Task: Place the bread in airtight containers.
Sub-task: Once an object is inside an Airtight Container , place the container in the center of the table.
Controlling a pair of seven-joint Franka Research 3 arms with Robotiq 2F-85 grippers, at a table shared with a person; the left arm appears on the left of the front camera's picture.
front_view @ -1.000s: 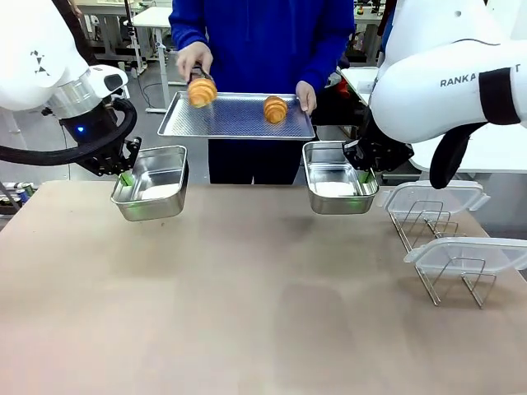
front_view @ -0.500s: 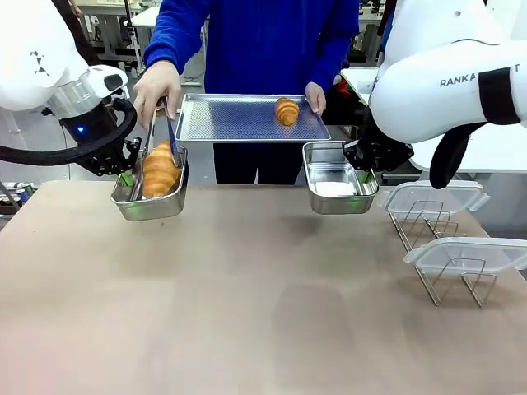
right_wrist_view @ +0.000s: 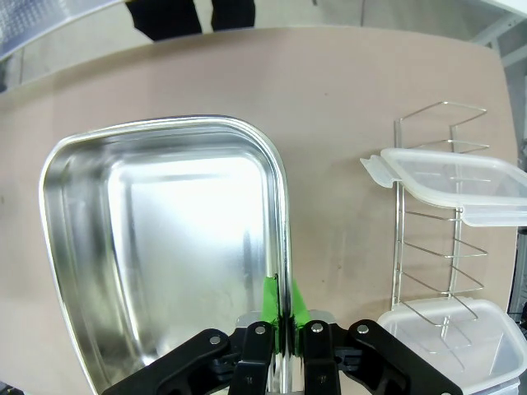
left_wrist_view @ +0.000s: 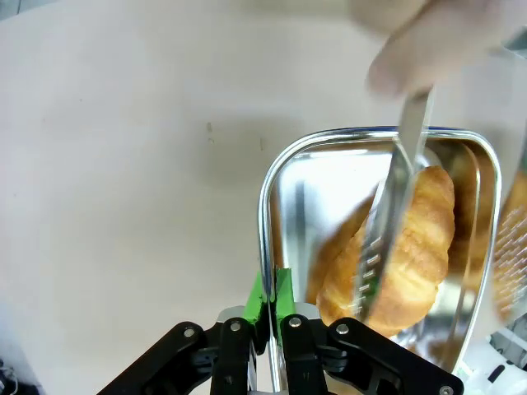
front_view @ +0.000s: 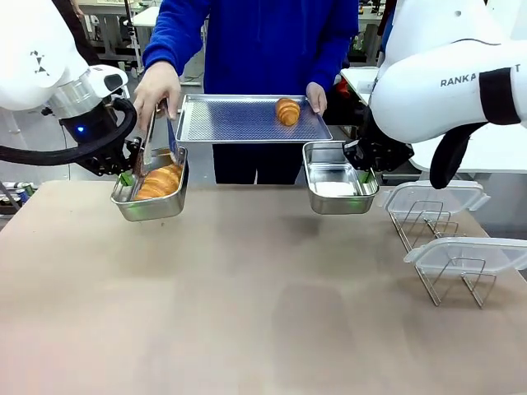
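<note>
The first croissant (front_view: pixel 160 181) has settled flat into the left tub (front_view: pixel 152 211), with the tongs (left_wrist_view: pixel 395 189) still around it. You have one down. The other croissant (front_view: pixel 287 111) waits on the tray (front_view: pixel 239 123), and the right tub (front_view: pixel 333 202) is empty. The left gripper (front_view: pixel 125 178) and right gripper (front_view: pixel 363 176) each pinch their tub's rim.

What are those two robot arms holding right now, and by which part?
The left tool pinches the rim of the tub with a croissant in it; the right tool pinches the rim of the empty tub.
</note>
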